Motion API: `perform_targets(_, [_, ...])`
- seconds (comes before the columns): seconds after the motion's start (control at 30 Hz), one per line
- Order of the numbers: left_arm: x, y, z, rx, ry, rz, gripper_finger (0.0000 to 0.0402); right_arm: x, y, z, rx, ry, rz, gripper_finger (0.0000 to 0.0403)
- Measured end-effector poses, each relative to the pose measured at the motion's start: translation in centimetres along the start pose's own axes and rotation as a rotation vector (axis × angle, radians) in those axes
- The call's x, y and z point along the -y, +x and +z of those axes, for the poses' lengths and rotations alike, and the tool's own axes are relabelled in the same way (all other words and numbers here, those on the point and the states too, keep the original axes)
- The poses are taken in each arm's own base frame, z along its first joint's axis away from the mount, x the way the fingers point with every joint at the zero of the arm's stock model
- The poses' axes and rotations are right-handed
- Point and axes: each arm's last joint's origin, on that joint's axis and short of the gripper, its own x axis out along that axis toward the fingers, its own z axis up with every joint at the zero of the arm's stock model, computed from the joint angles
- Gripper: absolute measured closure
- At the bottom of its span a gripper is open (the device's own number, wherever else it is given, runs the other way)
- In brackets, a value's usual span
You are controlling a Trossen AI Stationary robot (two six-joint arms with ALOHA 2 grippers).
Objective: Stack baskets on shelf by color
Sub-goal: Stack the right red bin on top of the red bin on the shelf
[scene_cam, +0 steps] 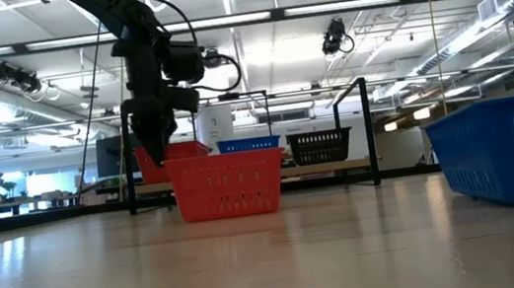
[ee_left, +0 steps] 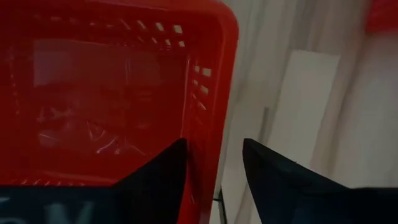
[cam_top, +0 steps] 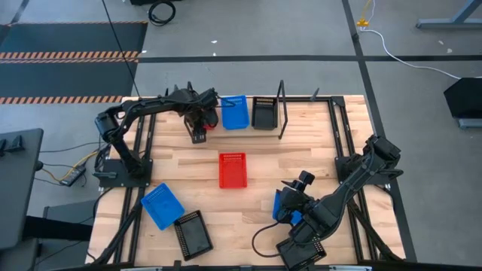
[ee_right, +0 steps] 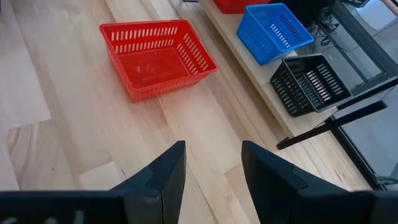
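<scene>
My left gripper [ee_left: 214,168] is open at the shelf's [ee_right: 247,70] left part, along the far edge. Its fingers stand on either side of one wall [ee_left: 210,118] of a red basket [cam_top: 209,119] resting on the shelf, one finger inside and one outside. To the right on the shelf sit a blue basket [cam_top: 235,111] and a black basket [cam_top: 263,112]. A second red basket [cam_top: 233,169] rests at the table's centre. My right gripper [ee_right: 213,168] is open and hovers near the right near corner, above a blue basket [cam_top: 282,205].
A blue basket [cam_top: 161,205] and a black basket [cam_top: 193,233] lie near the left near corner. Another black basket [cam_top: 301,252] sits at the near edge under the right arm. The shelf's black wire upright [cam_top: 282,109] stands just right of the black basket.
</scene>
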Motion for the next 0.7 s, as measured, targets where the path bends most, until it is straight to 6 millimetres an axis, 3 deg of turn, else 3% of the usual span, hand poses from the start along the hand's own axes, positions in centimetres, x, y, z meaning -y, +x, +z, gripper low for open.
perform_targets(0.37, [1.8,0.0,0.9,0.02,0.063,-0.025,0.0259,0.0,0.0,0.0,0.0,0.001,0.0,0.024])
perform_targets(0.7, [1.6,0.0,0.7,-0.04,0.102,0.08,0.0272,0.0,0.0,0.0,-0.003,0.001,0.002,0.024])
